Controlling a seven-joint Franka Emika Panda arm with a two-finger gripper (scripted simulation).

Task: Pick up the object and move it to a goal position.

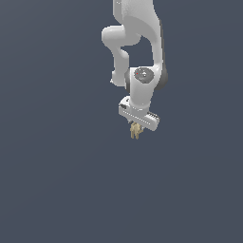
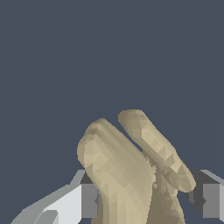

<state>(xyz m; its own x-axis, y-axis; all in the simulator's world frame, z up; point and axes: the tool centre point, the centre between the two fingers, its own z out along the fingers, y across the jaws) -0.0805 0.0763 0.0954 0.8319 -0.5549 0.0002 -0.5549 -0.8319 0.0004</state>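
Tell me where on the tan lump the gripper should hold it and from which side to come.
Grip the tan lump across its thick body, not the prongs, coming from above. The wrist view shows the gripper placed that way: a grey finger pad on each flank, prongs pointing away from the camera. The exterior view shows it under the gripper block.

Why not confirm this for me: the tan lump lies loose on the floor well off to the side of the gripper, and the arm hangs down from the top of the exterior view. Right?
Not quite. The tan lump is not lying off to the side: it sits right under the gripper, and the wrist view shows it between the fingers. The arm does hang from the top of the exterior view.
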